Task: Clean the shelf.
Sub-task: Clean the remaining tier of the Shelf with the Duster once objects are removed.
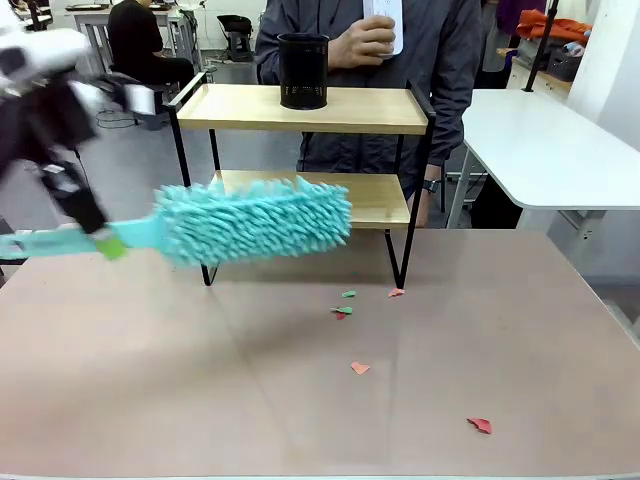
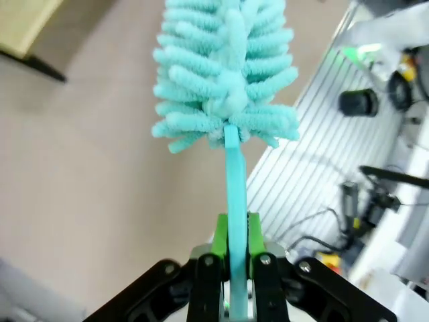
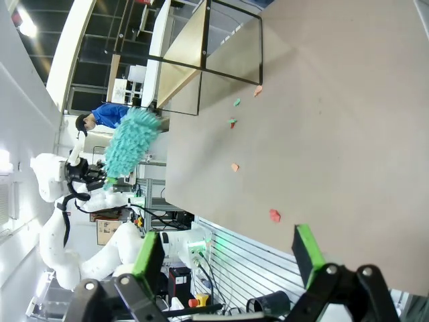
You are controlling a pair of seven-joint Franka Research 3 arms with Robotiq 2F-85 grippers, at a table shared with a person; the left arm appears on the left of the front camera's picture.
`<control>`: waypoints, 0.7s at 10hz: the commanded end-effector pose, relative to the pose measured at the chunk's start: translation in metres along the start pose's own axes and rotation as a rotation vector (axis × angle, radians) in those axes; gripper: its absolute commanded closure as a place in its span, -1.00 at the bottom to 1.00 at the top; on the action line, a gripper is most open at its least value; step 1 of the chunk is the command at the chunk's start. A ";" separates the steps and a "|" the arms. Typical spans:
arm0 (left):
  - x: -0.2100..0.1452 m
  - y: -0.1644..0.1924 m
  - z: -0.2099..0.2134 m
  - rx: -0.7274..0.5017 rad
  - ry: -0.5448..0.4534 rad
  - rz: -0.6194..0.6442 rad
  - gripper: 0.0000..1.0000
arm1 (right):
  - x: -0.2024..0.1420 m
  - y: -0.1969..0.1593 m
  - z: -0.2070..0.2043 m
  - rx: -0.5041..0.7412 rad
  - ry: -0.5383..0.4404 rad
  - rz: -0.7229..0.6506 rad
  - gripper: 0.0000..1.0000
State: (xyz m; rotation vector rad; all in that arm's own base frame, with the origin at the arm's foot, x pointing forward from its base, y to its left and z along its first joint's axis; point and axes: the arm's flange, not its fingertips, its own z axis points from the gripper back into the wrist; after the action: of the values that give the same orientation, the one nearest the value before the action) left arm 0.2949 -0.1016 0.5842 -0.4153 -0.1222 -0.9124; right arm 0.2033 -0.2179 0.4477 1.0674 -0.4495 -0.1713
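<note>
The left pincer [image 2: 234,231] squeezes the duster [image 1: 255,220], its fluffy end pointing to 3 o'clock; the shelf [image 1: 370,110] stands near, at 2 o'clock.

Behind the brown tabletop [image 1: 300,400], a white table [image 1: 545,140] stands at the right on a grey floor [image 1: 125,160], with a black office chair [image 1: 237,35] and a white wall [image 1: 615,50] farther back.

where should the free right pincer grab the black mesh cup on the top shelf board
Probably the rim, from above: the black mesh cup stands upright and open-topped on the top board, so the open right pincer could put one finger inside the wall and one outside.
</note>
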 end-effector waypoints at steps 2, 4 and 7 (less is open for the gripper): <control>-0.127 0.005 0.089 -0.017 -0.140 -0.017 0.75 | 0.002 0.001 0.000 0.015 -0.012 0.027 -1.00; -0.191 0.016 0.123 -0.001 -0.376 0.102 0.75 | 0.002 0.001 0.000 0.015 -0.012 0.027 -1.00; -0.251 0.060 0.128 -0.011 -0.658 0.571 0.75 | 0.002 0.001 0.000 0.015 -0.012 0.027 -1.00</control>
State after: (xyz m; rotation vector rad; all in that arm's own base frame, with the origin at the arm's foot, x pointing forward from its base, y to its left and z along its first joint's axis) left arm 0.1793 0.1808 0.6233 -0.6517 -0.5314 -0.3403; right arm 0.2035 -0.2180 0.4473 1.0678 -0.4477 -0.1721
